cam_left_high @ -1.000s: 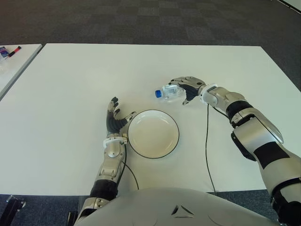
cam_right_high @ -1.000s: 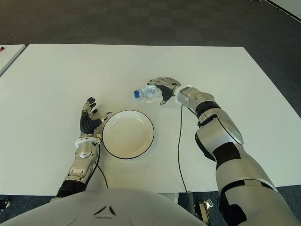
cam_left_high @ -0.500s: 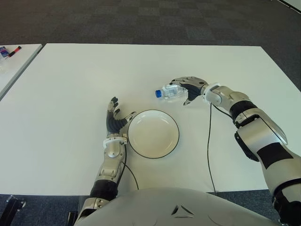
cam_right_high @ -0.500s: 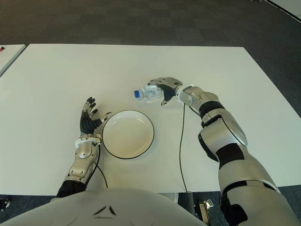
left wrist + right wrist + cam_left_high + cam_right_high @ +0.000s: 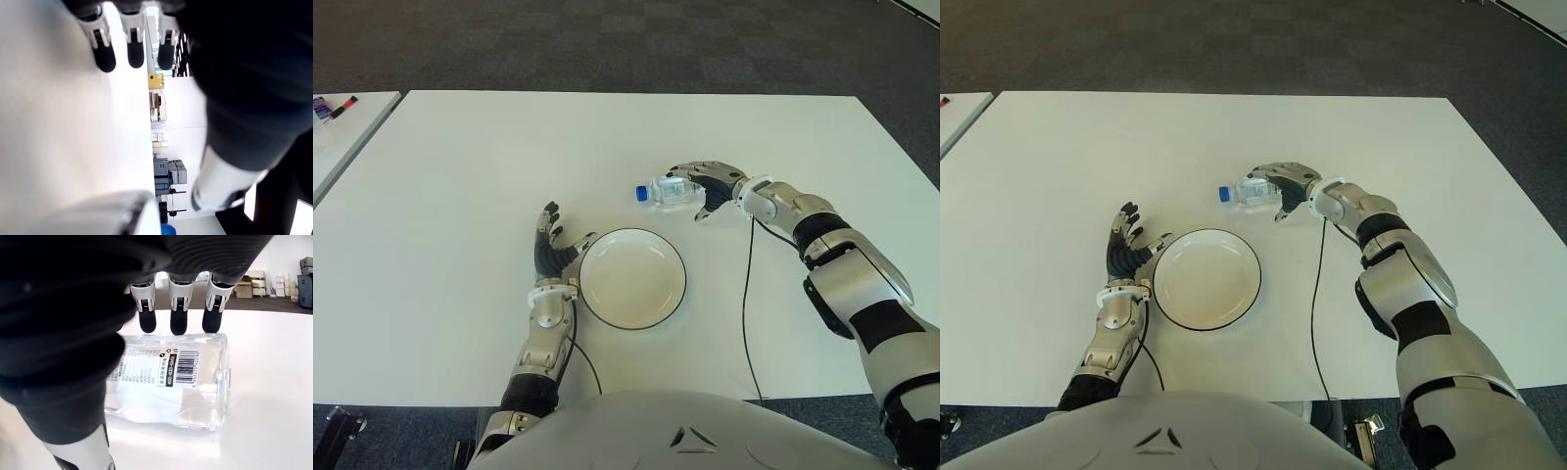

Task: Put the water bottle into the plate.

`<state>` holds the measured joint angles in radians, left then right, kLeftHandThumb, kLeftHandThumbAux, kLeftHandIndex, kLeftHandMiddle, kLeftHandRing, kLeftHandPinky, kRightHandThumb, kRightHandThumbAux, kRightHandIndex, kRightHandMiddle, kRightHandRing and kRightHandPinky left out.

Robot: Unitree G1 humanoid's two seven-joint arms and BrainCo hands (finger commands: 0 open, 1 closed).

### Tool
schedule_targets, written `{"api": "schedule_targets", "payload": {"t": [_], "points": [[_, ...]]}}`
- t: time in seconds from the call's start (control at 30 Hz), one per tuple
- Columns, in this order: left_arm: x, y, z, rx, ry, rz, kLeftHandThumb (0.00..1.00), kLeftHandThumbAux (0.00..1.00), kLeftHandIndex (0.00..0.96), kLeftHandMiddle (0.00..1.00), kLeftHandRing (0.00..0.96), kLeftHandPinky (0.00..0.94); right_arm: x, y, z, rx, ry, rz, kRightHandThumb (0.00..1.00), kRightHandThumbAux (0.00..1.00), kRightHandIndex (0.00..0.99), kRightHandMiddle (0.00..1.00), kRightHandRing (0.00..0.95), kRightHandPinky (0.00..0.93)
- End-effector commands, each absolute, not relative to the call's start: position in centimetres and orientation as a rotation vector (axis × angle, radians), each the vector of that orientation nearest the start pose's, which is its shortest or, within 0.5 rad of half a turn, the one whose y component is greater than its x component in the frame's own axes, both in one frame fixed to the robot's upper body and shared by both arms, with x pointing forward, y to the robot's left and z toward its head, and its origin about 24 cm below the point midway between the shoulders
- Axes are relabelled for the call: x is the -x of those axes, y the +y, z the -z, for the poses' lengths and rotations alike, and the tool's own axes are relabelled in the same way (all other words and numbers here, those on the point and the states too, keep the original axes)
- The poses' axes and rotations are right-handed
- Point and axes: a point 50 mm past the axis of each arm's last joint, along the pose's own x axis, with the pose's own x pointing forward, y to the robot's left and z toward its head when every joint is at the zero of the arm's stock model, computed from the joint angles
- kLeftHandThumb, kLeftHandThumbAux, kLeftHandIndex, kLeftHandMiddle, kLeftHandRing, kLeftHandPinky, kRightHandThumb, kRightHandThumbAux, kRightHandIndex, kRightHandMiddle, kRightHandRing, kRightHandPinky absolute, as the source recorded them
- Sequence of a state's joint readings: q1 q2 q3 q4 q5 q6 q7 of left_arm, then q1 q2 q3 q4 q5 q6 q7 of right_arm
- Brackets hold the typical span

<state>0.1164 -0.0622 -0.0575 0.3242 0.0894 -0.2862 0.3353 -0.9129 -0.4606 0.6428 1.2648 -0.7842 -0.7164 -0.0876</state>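
A clear water bottle (image 5: 668, 190) with a blue cap lies on its side on the white table (image 5: 460, 166), just beyond the white, dark-rimmed plate (image 5: 631, 279). My right hand (image 5: 693, 191) arches over the bottle's base end, its fingers open. In the right wrist view the fingertips (image 5: 178, 322) hang past the far side of the bottle (image 5: 171, 379) and the thumb stands on the near side, with no firm grip showing. My left hand (image 5: 553, 245) shows beside the plate's left rim, fingers spread and holding nothing.
A black cable (image 5: 744, 294) runs from my right wrist across the table toward the near edge. A second white table (image 5: 342, 127) with small coloured items (image 5: 333, 106) stands at the far left. Dark carpet lies beyond the far edge.
My right wrist has shifted slightly to the right. The bottle stays about where it was beyond the plate. The left hand has not moved.
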Motion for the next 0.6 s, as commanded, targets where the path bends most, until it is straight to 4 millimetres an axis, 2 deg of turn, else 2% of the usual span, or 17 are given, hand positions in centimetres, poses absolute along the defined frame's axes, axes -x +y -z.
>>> {"api": "schedule_targets", "payload": {"t": [0.03,0.6], "points": [[-20.42,12.73,4.08,0.007,0.222,-0.286,0.000,0.928,0.116,0.120,0.112,0.146,-35.61,-16.88,-5.41,1.455,-0.183,-0.789,0.000,0.914,0.017,0.059,0.084,0.155],[-20.49,12.74,4.02,-0.001,0.221,-0.283,0.000,0.916,0.109,0.118,0.113,0.150,-35.40,-17.19,-5.34,1.433,-0.177,-0.792,0.000,0.916,0.012,0.045,0.084,0.165]]}}
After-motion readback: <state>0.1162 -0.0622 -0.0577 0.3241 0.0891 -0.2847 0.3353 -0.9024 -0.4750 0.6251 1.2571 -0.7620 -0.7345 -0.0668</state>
